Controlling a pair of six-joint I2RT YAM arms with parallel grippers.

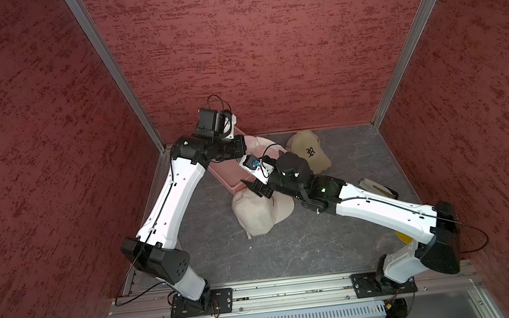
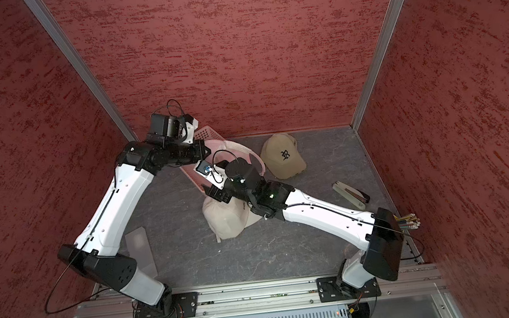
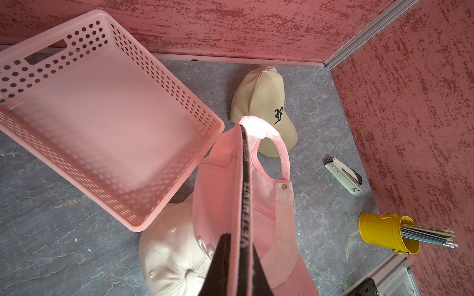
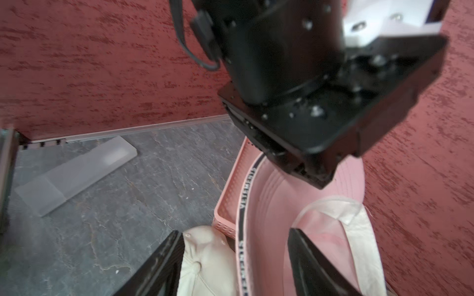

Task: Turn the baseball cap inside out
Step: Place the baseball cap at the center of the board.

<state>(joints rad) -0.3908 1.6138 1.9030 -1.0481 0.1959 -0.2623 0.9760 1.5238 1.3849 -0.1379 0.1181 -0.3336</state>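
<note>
The baseball cap (image 3: 223,194) is pink, with a black lettered band along its rim, and it hangs in the air over the corner of the pink basket (image 3: 164,77). My left gripper (image 3: 239,241) is shut on that rim. White lining shows at the cap's far end. In the right wrist view the cap (image 4: 272,205) opens toward the camera, and my right gripper (image 4: 234,230) stands open with the banded rim between its fingers, not pinched. In both top views the right gripper (image 1: 254,187) (image 2: 216,193) sits just below the left gripper, and the arms hide most of the cap.
A cream cap (image 1: 259,211) lies on the grey table under the grippers. A tan cap (image 1: 308,153) with a black letter lies at the back. A stapler (image 3: 343,176), a yellow cup (image 3: 379,230) of pencils and a clear plastic slab (image 2: 141,247) lie along the sides. Red walls enclose the table.
</note>
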